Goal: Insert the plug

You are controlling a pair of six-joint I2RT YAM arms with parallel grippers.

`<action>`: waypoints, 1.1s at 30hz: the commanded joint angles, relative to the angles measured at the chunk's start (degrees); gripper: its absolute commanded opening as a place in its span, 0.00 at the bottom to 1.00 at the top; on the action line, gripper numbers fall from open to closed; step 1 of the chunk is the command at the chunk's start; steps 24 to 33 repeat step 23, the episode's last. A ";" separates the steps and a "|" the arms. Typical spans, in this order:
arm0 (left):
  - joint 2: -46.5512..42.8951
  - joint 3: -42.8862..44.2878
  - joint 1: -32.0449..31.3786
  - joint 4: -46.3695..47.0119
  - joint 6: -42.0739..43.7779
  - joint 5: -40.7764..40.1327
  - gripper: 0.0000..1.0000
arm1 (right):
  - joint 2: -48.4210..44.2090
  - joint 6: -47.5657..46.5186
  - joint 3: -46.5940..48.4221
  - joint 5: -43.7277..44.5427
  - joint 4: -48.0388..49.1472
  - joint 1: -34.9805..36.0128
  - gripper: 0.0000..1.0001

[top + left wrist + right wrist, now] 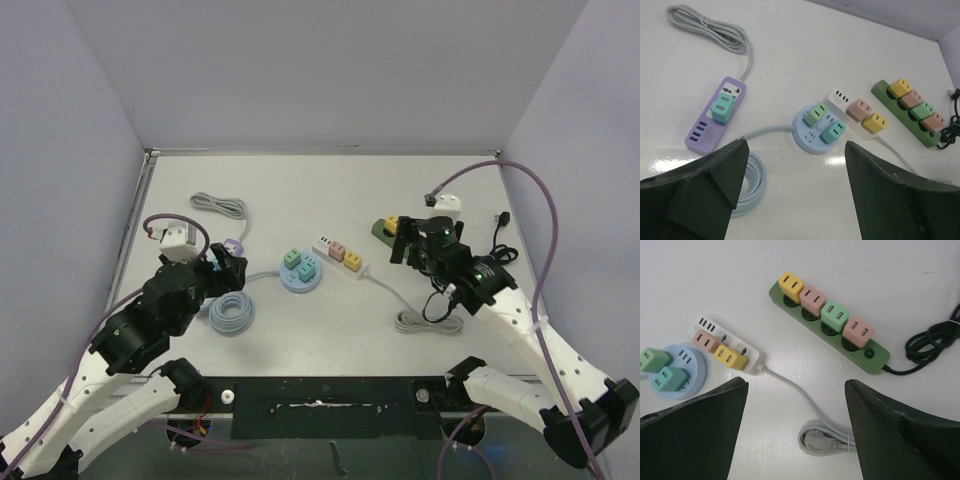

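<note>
Since the teal plug (722, 109) sits in the purple strip (702, 136) and the other plugs (835, 315) fill their strips (874, 359), both arms' jaws hang wide open over the table (300, 190), holding nothing, as the job looks done.

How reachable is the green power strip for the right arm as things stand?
Probably reachable: the right end effector is open, empty and hovers close to the green power strip, with nothing standing between them.
</note>
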 commanded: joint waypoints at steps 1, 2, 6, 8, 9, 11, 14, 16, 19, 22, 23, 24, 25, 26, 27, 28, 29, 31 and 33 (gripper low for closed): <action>-4.25 6.76 0.35 -4.07 3.83 -8.41 0.78 | -10.91 8.44 2.24 14.50 -7.92 -0.31 0.81; -4.93 8.14 0.35 -5.24 4.34 -9.75 0.78 | -12.28 9.16 3.23 15.93 -10.26 -0.31 0.81; -7.01 12.26 0.44 -9.63 6.04 -11.91 0.78 | -16.36 10.84 7.94 20.17 -18.24 -0.26 0.83; -7.80 14.27 0.44 -11.55 6.85 -12.48 0.78 | -17.94 10.96 10.54 22.08 -21.16 -0.27 0.84; -8.14 15.41 0.44 -12.41 7.25 -12.62 0.78 | -18.66 11.04 11.84 22.80 -22.36 -0.26 0.85; -8.94 17.10 0.43 -13.79 8.18 -13.07 0.77 | -20.29 10.06 13.94 24.57 -24.01 -0.27 0.86; -10.10 18.88 0.52 -14.83 9.57 -13.32 0.77 | -22.92 7.37 15.86 25.79 -24.45 -0.33 0.88; -10.67 19.83 0.56 -15.07 10.41 -12.99 0.76 | -24.45 6.78 16.98 26.10 -24.71 -0.28 0.88; -10.69 20.47 0.75 -15.54 10.66 -12.87 0.76 | -25.41 7.76 18.04 26.74 -25.90 -0.26 0.88; -10.44 20.27 0.96 -15.50 10.61 -12.63 0.76 | -25.38 8.97 18.41 26.66 -27.55 0.36 0.88; -10.27 20.12 0.97 -15.43 10.50 -12.54 0.76 | -25.14 9.58 18.52 26.84 -28.12 0.64 0.89; -10.27 20.12 0.97 -15.43 10.50 -12.54 0.76 | -25.14 9.58 18.52 26.84 -28.12 0.64 0.89; -10.27 20.12 0.97 -15.43 10.50 -12.54 0.76 | -25.14 9.58 18.52 26.84 -28.12 0.64 0.89; -10.27 20.12 0.97 -15.43 10.50 -12.54 0.76 | -25.14 9.58 18.52 26.84 -28.12 0.64 0.89; -10.27 20.12 0.97 -15.43 10.50 -12.54 0.76 | -25.14 9.58 18.52 26.84 -28.12 0.64 0.89; -10.27 20.12 0.97 -15.43 10.50 -12.54 0.76 | -25.14 9.58 18.52 26.84 -28.12 0.64 0.89; -10.27 20.12 0.97 -15.43 10.50 -12.54 0.76 | -25.14 9.58 18.52 26.84 -28.12 0.64 0.89; -10.27 20.12 0.97 -15.43 10.50 -12.54 0.76 | -25.14 9.58 18.52 26.84 -28.12 0.64 0.89; -10.27 20.12 0.97 -15.43 10.50 -12.54 0.76 | -25.14 9.58 18.52 26.84 -28.12 0.64 0.89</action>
